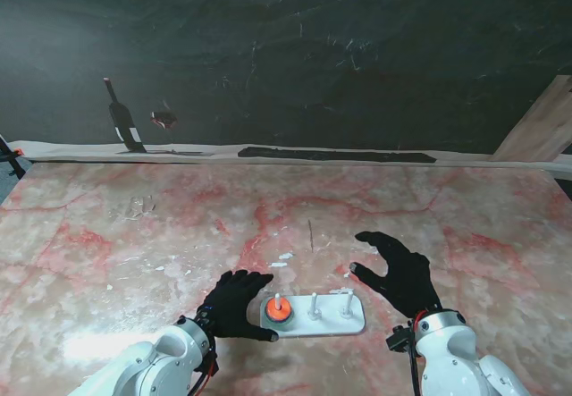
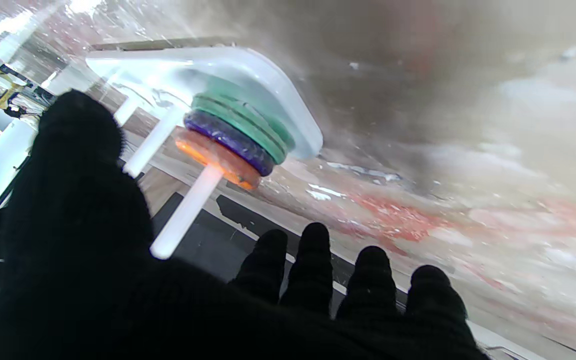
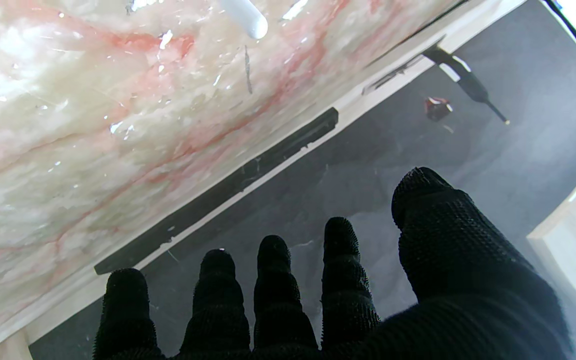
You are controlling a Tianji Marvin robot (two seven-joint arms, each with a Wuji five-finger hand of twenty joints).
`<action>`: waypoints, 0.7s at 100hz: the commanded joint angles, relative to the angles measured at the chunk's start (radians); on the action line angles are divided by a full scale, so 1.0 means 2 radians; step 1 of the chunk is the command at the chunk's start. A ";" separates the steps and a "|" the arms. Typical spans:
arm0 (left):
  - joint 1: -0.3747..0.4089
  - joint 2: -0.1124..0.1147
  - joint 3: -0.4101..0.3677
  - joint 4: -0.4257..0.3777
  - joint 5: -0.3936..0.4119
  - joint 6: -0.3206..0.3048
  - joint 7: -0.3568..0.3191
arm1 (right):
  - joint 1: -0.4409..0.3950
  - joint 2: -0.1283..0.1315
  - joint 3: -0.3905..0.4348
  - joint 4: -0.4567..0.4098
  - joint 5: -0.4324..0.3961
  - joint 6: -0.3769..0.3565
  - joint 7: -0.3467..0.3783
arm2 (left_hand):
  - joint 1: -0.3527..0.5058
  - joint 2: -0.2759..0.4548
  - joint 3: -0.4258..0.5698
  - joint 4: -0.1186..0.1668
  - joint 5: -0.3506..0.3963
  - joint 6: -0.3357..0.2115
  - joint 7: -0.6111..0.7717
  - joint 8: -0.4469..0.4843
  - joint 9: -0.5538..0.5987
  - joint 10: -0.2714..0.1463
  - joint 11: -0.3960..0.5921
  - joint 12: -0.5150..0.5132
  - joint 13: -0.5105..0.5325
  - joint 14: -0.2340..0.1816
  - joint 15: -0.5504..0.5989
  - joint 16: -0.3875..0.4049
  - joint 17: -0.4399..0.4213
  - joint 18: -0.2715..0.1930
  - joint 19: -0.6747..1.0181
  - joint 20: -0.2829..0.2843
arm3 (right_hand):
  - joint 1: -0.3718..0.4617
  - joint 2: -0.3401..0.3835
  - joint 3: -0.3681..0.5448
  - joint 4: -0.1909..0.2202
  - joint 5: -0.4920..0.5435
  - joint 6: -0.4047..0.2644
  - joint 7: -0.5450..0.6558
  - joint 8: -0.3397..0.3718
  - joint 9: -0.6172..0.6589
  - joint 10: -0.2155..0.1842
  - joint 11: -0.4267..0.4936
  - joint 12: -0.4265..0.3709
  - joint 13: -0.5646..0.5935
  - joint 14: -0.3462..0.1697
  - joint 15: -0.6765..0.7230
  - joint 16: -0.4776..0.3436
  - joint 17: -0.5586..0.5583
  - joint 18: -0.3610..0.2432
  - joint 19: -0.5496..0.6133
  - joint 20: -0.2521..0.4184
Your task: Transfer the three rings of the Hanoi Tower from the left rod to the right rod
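Both hands, left hand [image 1: 234,304] and right hand [image 1: 398,271], hover spread and empty beside the white base [image 1: 315,315] (no readable writing anywhere) on the worktop [image 1: 134,235], three rings [image 2: 233,140] stacked on its left rod [image 2: 185,212].

Left hand [image 1: 234,304] crowds the ring stack [image 1: 278,310]; table [image 1: 134,235] elsewhere lies open.

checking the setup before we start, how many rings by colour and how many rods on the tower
orange ring: 1
purple ring: 1
green ring: 1
white rods: 3, left rod, middle rod, right rod
total: 6 pieces, all three rings stacked on the left rod of the white base
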 commanded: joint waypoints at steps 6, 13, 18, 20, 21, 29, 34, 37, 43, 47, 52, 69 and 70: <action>-0.010 -0.004 0.009 0.010 -0.007 -0.007 -0.001 | -0.002 -0.002 0.003 0.003 0.008 0.004 0.005 | -0.012 -0.015 0.008 0.017 -0.005 0.001 -0.005 0.005 -0.018 -0.011 -0.017 0.008 -0.011 -0.009 -0.018 -0.004 0.000 -0.005 -0.007 -0.008 | 0.008 0.012 -0.014 0.010 0.013 -0.002 0.005 0.002 -0.005 0.002 0.004 0.001 -0.013 0.001 -0.010 -0.008 -0.008 -0.007 -0.017 -0.010; -0.015 -0.005 0.014 0.016 -0.006 -0.009 0.005 | -0.003 -0.002 0.003 0.003 0.007 0.005 0.005 | -0.011 -0.015 0.008 0.016 -0.006 0.001 0.004 0.018 -0.016 -0.010 -0.016 0.017 -0.012 -0.008 -0.013 0.004 -0.001 -0.004 -0.003 -0.005 | 0.009 0.013 -0.015 0.011 0.014 -0.002 0.006 0.002 -0.006 0.002 0.005 0.001 -0.014 0.001 -0.011 -0.007 -0.008 -0.008 -0.019 -0.009; -0.018 -0.005 0.017 0.021 -0.005 -0.011 0.009 | -0.003 -0.002 0.004 0.003 0.009 0.005 0.005 | -0.009 -0.016 0.009 0.016 -0.006 0.002 0.007 0.023 -0.015 -0.010 -0.015 0.019 -0.011 -0.009 -0.012 0.006 0.000 -0.005 -0.002 -0.004 | 0.009 0.015 -0.017 0.011 0.014 -0.002 0.006 0.002 -0.006 0.002 0.005 0.001 -0.015 0.000 -0.012 -0.007 -0.008 -0.008 -0.021 -0.008; -0.019 -0.006 0.019 0.023 -0.005 -0.011 0.012 | -0.004 -0.002 0.004 0.003 0.010 0.006 0.005 | -0.007 -0.017 0.009 0.015 -0.008 0.002 0.012 0.033 -0.015 -0.009 -0.013 0.022 -0.012 -0.009 -0.010 0.011 -0.001 -0.005 -0.001 -0.002 | 0.010 0.016 -0.017 0.011 0.014 -0.002 0.006 0.002 -0.007 0.003 0.005 0.001 -0.015 0.001 -0.012 -0.007 -0.008 -0.009 -0.022 -0.008; -0.020 -0.006 0.020 0.024 -0.005 -0.011 0.013 | -0.004 -0.002 0.004 0.003 0.010 0.006 0.005 | -0.006 -0.018 0.009 0.015 -0.009 0.002 0.014 0.038 -0.015 -0.010 -0.011 0.023 -0.012 -0.010 -0.009 0.014 -0.001 -0.006 0.000 -0.001 | 0.010 0.016 -0.017 0.011 0.014 -0.002 0.007 0.002 -0.007 0.002 0.005 0.001 -0.015 0.001 -0.012 -0.006 -0.008 -0.009 -0.022 -0.007; -0.025 -0.006 0.025 0.030 0.000 -0.014 0.019 | -0.005 -0.002 0.005 0.003 0.011 0.006 0.005 | -0.002 -0.019 0.008 0.013 -0.011 0.000 0.020 0.062 -0.013 -0.010 -0.010 0.026 -0.012 -0.008 -0.006 0.029 -0.002 -0.006 0.002 0.004 | 0.010 0.017 -0.019 0.011 0.015 -0.001 0.007 0.003 -0.008 0.003 0.006 0.001 -0.016 0.001 -0.013 -0.006 -0.008 -0.009 -0.024 -0.006; -0.028 -0.007 0.028 0.034 0.002 -0.016 0.022 | -0.005 -0.002 0.005 0.002 0.012 0.007 0.006 | 0.000 -0.020 0.008 0.012 -0.012 -0.001 0.024 0.077 -0.013 -0.011 -0.004 0.031 -0.013 -0.009 -0.004 0.039 -0.002 -0.006 0.004 0.007 | 0.012 0.017 -0.020 0.011 0.016 -0.001 0.008 0.003 -0.008 0.005 0.006 0.001 -0.017 0.001 -0.013 -0.005 -0.008 -0.010 -0.026 -0.005; -0.030 -0.007 0.030 0.035 0.002 -0.016 0.023 | -0.006 -0.002 0.006 0.001 0.012 0.007 0.007 | 0.001 -0.020 0.008 0.012 -0.011 -0.002 0.025 0.082 -0.013 -0.011 -0.002 0.032 -0.013 -0.009 -0.004 0.041 -0.002 -0.007 0.004 0.008 | 0.011 0.017 -0.021 0.011 0.016 -0.001 0.008 0.003 -0.008 0.004 0.007 0.002 -0.017 0.001 -0.013 -0.005 -0.008 -0.010 -0.027 -0.005; -0.032 -0.008 0.032 0.038 0.002 -0.016 0.026 | -0.007 -0.002 0.006 0.000 0.012 0.008 0.009 | 0.004 -0.022 0.008 0.010 -0.007 -0.002 0.038 0.094 -0.009 -0.009 0.006 0.038 -0.012 -0.008 -0.002 0.048 -0.002 -0.007 0.004 0.009 | 0.012 0.018 -0.022 0.011 0.018 -0.001 0.010 0.003 -0.008 0.005 0.008 0.002 -0.016 0.000 -0.013 -0.005 -0.007 -0.010 -0.028 -0.003; -0.034 -0.008 0.032 0.038 0.003 -0.015 0.026 | -0.008 -0.001 0.007 0.000 0.012 0.007 0.010 | 0.006 -0.022 0.008 0.009 -0.003 -0.002 0.053 0.103 -0.006 -0.008 0.022 0.045 -0.013 -0.007 0.003 0.061 -0.002 -0.007 0.004 0.011 | 0.012 0.018 -0.023 0.011 0.019 -0.001 0.010 0.004 -0.007 0.006 0.008 0.002 -0.017 0.001 -0.014 -0.005 -0.007 -0.010 -0.029 -0.002; -0.035 -0.008 0.033 0.039 0.003 -0.016 0.027 | -0.010 -0.001 0.008 -0.002 0.011 0.007 0.011 | 0.007 -0.022 0.008 0.009 -0.002 -0.002 0.071 0.106 -0.001 -0.007 0.036 0.047 -0.014 -0.007 0.005 0.077 -0.002 -0.007 0.005 0.013 | 0.012 0.019 -0.023 0.011 0.021 0.000 0.011 0.004 -0.007 0.006 0.009 0.002 -0.017 0.000 -0.014 -0.004 -0.007 -0.011 -0.030 -0.002; -0.043 -0.010 0.040 0.047 0.000 -0.020 0.035 | -0.019 -0.002 0.013 -0.006 0.012 0.005 0.007 | 0.012 -0.024 0.007 0.004 0.001 -0.003 0.157 0.108 0.010 -0.004 0.108 0.066 -0.006 -0.004 0.030 0.106 -0.003 -0.009 0.010 0.024 | 0.013 0.021 -0.026 0.012 0.021 -0.001 0.013 0.005 -0.007 0.007 0.012 0.003 -0.016 0.001 -0.014 -0.004 -0.007 -0.011 -0.033 0.002; -0.043 -0.010 0.041 0.048 0.001 -0.020 0.036 | -0.019 -0.002 0.013 -0.006 0.012 0.006 0.007 | 0.012 -0.024 0.007 0.004 0.001 -0.003 0.163 0.109 0.011 -0.004 0.113 0.067 -0.005 -0.004 0.032 0.107 -0.003 -0.009 0.010 0.024 | 0.013 0.020 -0.026 0.012 0.021 -0.001 0.013 0.005 -0.007 0.006 0.012 0.004 -0.016 0.000 -0.014 -0.004 -0.007 -0.011 -0.033 0.003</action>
